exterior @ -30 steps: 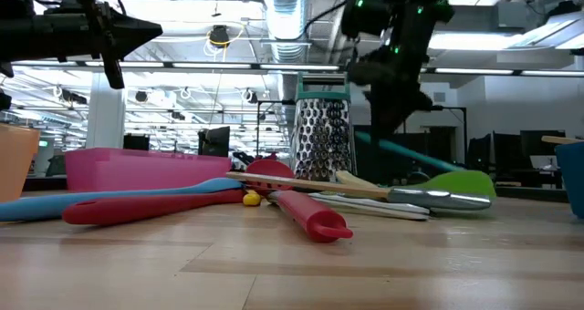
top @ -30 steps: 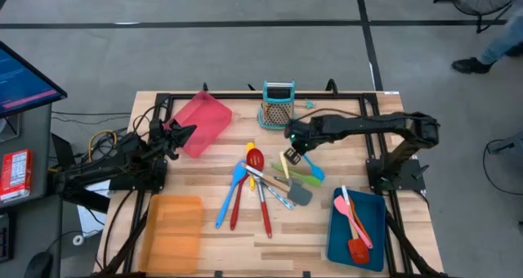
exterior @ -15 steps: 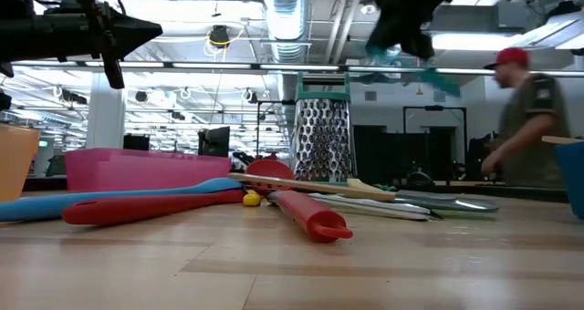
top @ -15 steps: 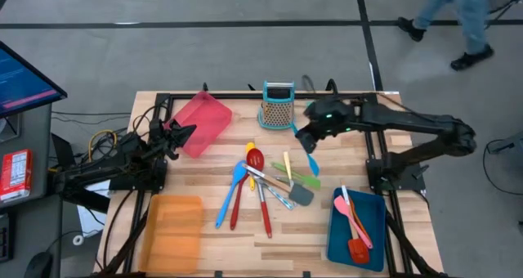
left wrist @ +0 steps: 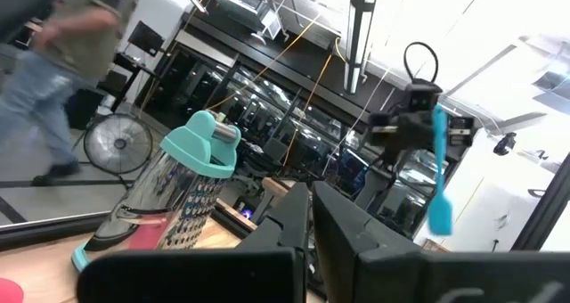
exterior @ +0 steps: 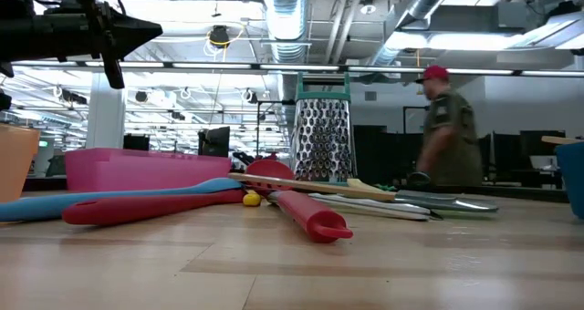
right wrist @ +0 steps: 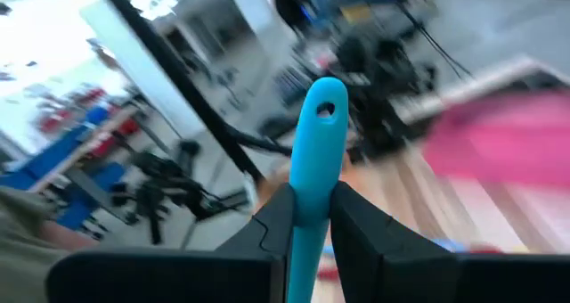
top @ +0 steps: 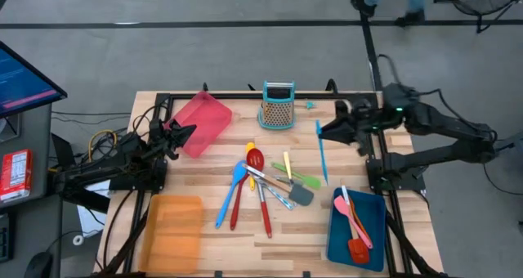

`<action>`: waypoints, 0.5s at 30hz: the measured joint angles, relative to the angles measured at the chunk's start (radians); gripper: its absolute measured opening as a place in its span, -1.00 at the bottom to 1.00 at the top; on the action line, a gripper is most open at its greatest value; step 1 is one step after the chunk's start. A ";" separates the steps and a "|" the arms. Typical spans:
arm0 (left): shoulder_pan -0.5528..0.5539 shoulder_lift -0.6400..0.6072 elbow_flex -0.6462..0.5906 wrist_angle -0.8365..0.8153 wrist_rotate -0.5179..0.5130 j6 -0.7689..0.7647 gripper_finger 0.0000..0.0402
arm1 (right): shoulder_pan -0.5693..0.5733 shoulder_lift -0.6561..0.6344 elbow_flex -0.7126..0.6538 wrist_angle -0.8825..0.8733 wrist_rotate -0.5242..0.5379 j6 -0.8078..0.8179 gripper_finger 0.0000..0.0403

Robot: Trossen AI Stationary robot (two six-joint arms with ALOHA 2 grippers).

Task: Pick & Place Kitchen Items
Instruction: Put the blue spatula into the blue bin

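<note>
My right gripper [top: 329,131] is up over the table's right side, shut on a slim blue utensil [top: 321,151]. The left wrist view shows that utensil [left wrist: 439,174] hanging in the air. The other kitchen items, red, blue, yellow, green and silvery, lie crossed in a pile [top: 265,180] at mid-table, which the low view shows as a heap [exterior: 301,205] flat on the wood. My left gripper [top: 186,132] waits shut at the table's left, beside the red tray [top: 200,123]. The low view does not show my right gripper. My right gripper pinches the blue utensil's handle [right wrist: 312,192] between its two fingers, a little short of the holed free end [right wrist: 325,110]. The fingers lie about level, coming from the table's right, across the handle. The broader head [left wrist: 441,216] hangs lowest, clear of the table.
A teal-framed grater [top: 278,106] stands at the far middle. A blue tray [top: 337,237] at the near right holds pink and red spatulas. An orange tray [top: 173,233] lies near left. A person [exterior: 447,128] walks beyond the far edge.
My right gripper has risen from the pile and drawn back toward the table's right edge, tipping from pointing down to about level. The blue utensil has gone up with it, lifted clear of the pile. It has left the low view through the top. A person has walked past.
</note>
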 joint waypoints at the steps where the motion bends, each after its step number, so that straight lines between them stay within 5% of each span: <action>1: 0.000 0.000 0.000 0.000 0.000 0.000 -0.99 | 0.012 -0.013 0.000 0.022 0.000 0.000 -0.74; 15: 0.000 0.000 0.000 0.000 0.000 0.000 -0.99 | 0.209 -0.112 0.001 0.046 0.003 0.059 -0.74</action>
